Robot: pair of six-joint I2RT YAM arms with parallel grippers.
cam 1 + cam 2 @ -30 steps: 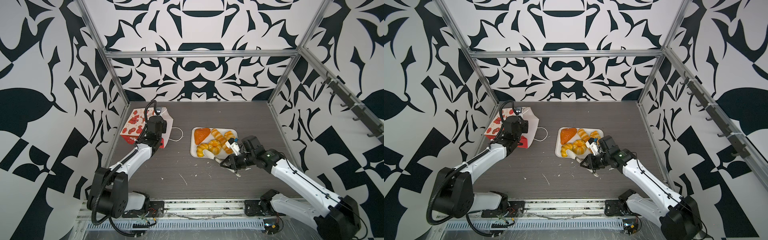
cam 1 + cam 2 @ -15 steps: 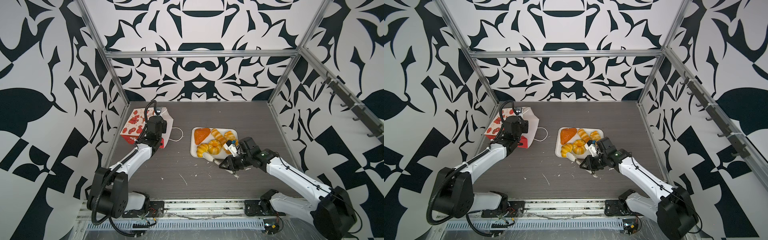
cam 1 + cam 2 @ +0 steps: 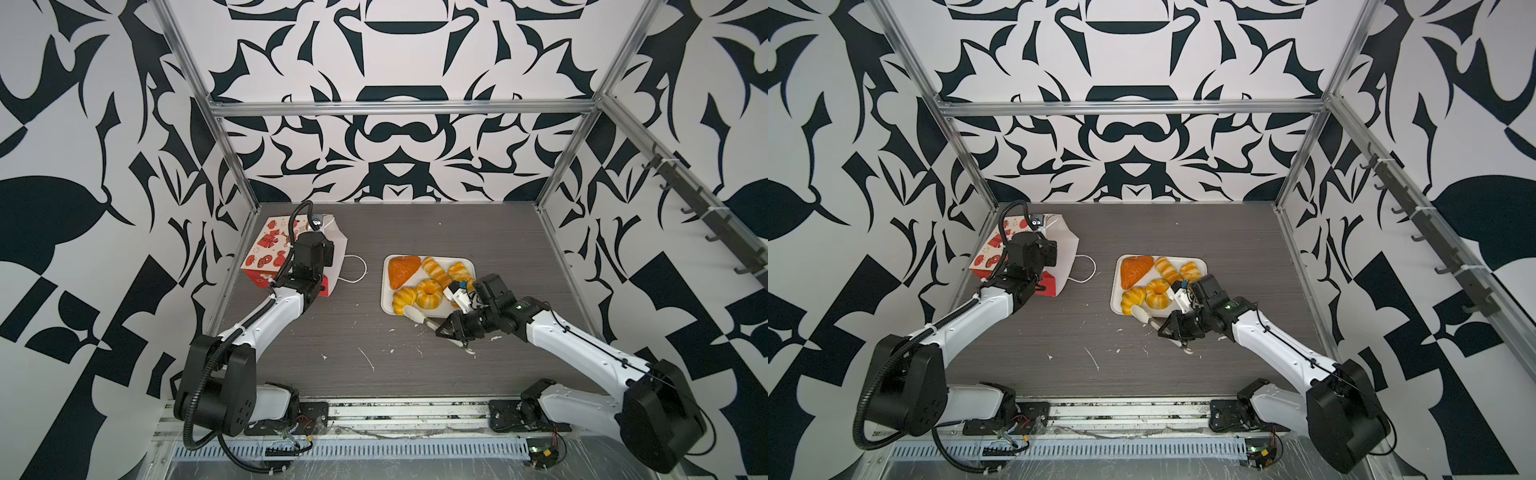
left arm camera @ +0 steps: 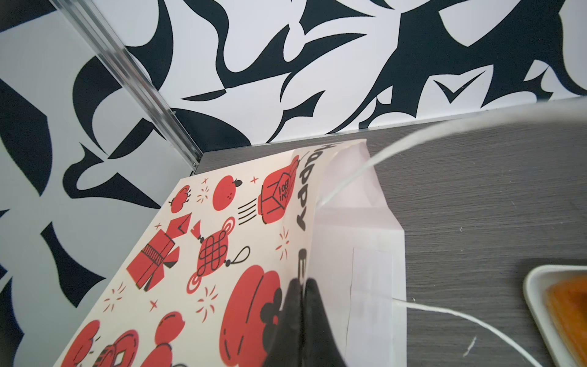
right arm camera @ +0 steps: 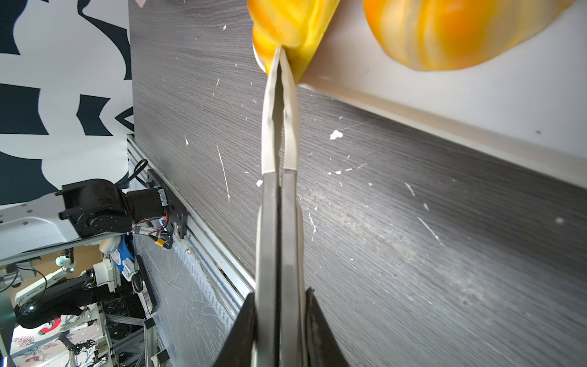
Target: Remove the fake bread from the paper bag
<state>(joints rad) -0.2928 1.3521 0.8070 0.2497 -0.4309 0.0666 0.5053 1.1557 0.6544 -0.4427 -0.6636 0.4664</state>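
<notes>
Well, my left gripper is pinched shut on the paper bag — its two black fingers squeeze the bag's edge, right by the mouth. The bag lies on its side in the far left corner of the table. Its white inside shows, and its mouth is turned toward the tray. One cord handle lies loose on the table between the bag and the tray.

All the fake bread sits on the white tray, out of the bag. I count five pieces in both top views: the triangle, the twist, the ring bun, the far striped roll and the near striped roll.

My right gripper is clamped on a pair of tongs, and it pushes the two arms together. The white tips are closed and touch the near striped roll where it pokes over the tray's rim — I cannot tell if they pinch it or only lean on it. Small white specks lie on the table near the tongs.
</notes>
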